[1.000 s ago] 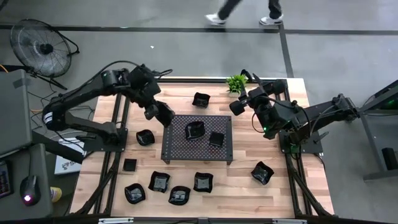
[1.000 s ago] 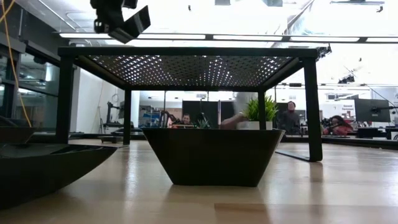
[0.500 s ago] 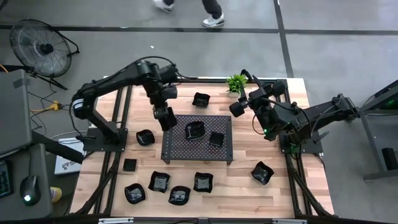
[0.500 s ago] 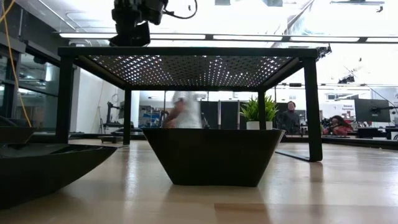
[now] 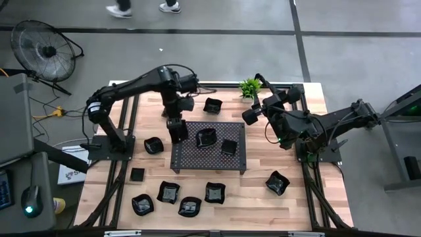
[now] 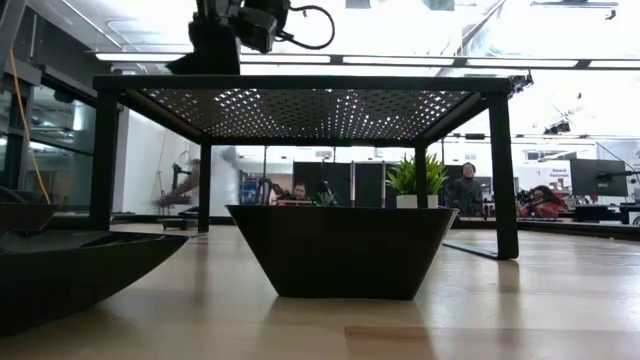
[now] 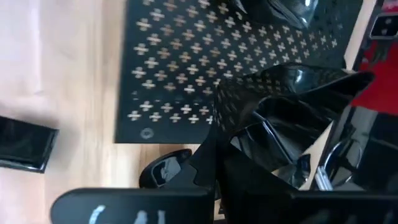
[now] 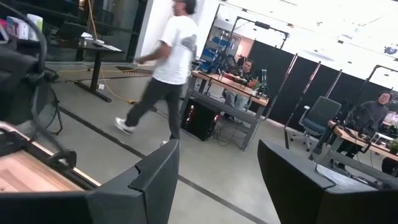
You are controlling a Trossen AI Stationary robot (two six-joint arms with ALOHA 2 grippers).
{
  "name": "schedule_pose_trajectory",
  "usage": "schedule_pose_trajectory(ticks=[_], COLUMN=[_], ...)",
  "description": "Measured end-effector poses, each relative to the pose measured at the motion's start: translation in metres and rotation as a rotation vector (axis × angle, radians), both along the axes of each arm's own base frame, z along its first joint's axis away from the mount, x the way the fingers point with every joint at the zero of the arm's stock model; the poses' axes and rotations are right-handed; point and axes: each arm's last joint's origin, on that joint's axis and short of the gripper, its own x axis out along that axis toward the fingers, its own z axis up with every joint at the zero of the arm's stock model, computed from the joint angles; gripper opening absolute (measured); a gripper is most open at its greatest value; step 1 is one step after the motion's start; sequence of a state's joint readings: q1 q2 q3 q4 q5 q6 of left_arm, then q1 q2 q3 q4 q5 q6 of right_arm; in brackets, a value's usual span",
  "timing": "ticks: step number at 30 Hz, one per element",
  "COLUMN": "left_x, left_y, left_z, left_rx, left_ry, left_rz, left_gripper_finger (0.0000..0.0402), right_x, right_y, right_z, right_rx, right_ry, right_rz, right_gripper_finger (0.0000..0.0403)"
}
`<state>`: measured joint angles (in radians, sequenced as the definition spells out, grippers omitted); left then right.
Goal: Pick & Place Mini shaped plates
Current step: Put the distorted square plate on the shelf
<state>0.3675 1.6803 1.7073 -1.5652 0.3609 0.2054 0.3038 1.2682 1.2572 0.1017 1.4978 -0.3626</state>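
The perforated dark tray [image 5: 197, 161] stands on legs in the table's middle, with two glossy black mini plates [image 5: 206, 137] [image 5: 229, 147] lying on it. My left gripper [image 5: 176, 129] hangs over the tray's far left corner, shut on another black wavy-rimmed plate [image 7: 292, 118]. Several more plates rest on the wood: one beyond the tray [image 5: 212, 105], one to its left [image 5: 152, 145], a row near the front edge [image 5: 189, 207] and one at the right [image 5: 277, 182]. My right gripper [image 5: 253, 112] waits raised near the far right, open and empty [image 8: 217, 186]. My left gripper pinches the plate by its rim [image 7: 249, 146] between its two fingers [image 7: 202, 168], coming from above and slanting steeply down. The plate hangs tilted below the fingers, lifted clear above the tray [image 7: 186, 68].
A small green plant [image 5: 249, 87] stands at the table's far edge beside my right arm. A floor fan [image 5: 43, 46] is off the table's far left. A person's feet [image 5: 141, 8] cross the floor beyond the table. In the low view a plate [image 6: 340, 250] stands close in front.
My left arm has swung toward the table's right edge and its gripper has tipped to point more steeply down, keeping the plate in its hold over the tray's far left corner. A person has walked leftward across the floor beyond the table.
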Motion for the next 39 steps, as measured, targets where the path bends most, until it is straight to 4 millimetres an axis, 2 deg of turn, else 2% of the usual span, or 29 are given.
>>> schedule_pose_trajectory(ticks=[16,24,30,39], left_x=[0.016,0.028,0.028,0.028], left_y=[-0.028,-0.027,-0.027,-0.027], left_z=[-0.008,-0.018,-0.018,-0.018], left_rx=[0.064,0.064,0.067,0.067], left_ry=[0.053,0.049,0.055,0.058], left_rz=[-0.032,-0.024,-0.024,-0.024], left_gripper_finger=[0.0000,0.0000,0.0002,0.0060], right_x=[0.000,0.000,0.001,0.001], right_y=[0.000,0.000,0.000,0.000], right_z=[-0.001,-0.001,-0.001,-0.001], right_rx=[0.006,0.003,0.000,-0.001], right_ry=[-0.015,-0.007,0.001,0.003], right_rz=[0.009,0.013,0.012,0.011], right_gripper_finger=[0.0217,0.0212,0.0214,0.0213])
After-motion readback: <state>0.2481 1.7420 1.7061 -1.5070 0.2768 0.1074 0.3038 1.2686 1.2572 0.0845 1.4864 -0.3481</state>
